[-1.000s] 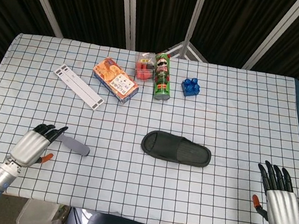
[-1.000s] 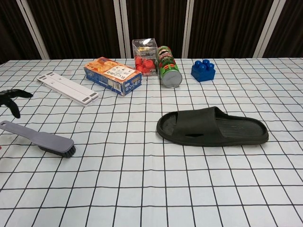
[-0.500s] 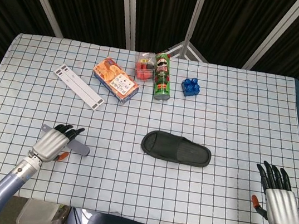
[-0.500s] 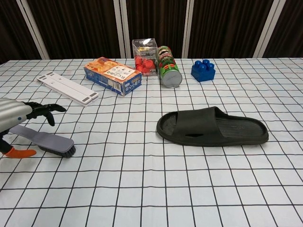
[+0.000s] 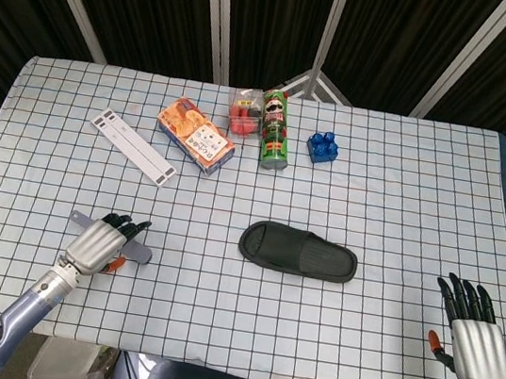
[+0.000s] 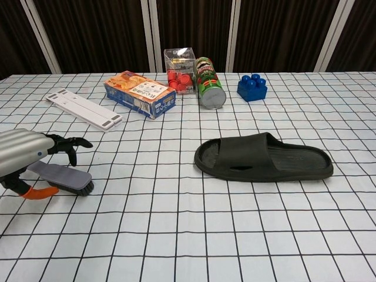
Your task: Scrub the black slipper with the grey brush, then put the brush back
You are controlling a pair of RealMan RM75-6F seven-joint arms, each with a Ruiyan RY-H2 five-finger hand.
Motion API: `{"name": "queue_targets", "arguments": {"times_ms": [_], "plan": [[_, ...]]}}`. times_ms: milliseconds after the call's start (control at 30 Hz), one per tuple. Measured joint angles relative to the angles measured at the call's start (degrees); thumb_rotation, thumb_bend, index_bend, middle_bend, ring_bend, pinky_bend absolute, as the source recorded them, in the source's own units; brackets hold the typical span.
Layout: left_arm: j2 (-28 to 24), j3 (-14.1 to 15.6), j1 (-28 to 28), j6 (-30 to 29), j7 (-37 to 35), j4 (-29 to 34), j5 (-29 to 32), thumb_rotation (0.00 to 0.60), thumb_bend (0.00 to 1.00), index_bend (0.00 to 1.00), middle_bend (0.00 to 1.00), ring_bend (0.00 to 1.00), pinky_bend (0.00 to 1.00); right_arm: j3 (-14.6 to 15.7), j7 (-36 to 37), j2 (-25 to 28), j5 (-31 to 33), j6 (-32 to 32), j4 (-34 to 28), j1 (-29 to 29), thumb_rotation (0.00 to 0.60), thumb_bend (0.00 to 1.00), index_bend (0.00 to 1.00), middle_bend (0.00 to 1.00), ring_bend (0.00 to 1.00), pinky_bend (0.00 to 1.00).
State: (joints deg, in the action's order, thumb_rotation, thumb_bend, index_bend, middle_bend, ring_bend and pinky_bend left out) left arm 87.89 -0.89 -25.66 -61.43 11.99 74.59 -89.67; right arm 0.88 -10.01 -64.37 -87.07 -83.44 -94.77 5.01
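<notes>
Chest view, left hand [image 6: 26,154] palm-down over grey brush [image 6: 64,177], fingers spread, nothing held, right hand [image 5: 472,330] open.

Ribbed silver left hand [image 5: 95,244], matching right hand [image 5: 475,343], black fingers, orange thumb tips, grey-blue forearms

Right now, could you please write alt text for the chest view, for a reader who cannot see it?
The left hand hovers over the handle of a grey brush lying on a checked table, fingers spread. A black slipper lies at centre right, with boxes, a can and a blue block behind.
</notes>
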Motion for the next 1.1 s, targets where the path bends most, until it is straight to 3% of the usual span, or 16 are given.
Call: {"name": "queue_targets", "arguments": {"times_ms": [633,1100], "plan": [[0.59,1.12,-0.63,-1.71,-1.16,-0.84,-0.59,0.6,0.38,0.17,0.38,0.26,0.25,-0.34,-0.4,0.36,0.42,1.05,-0.69,-0.16,0.6,0.41,0.0,0.0,0.0,0.0],[0.79,1.34,-1.03,-1.5,-0.75,-0.7,0.3,0.6,0.49,0.23,0.44,0.31,0.3,-0.45,-0.33,0.57,0.4,1.31,-0.76,-0.34,0.6,0.41,0.0,0.0,0.0,0.0]]}}
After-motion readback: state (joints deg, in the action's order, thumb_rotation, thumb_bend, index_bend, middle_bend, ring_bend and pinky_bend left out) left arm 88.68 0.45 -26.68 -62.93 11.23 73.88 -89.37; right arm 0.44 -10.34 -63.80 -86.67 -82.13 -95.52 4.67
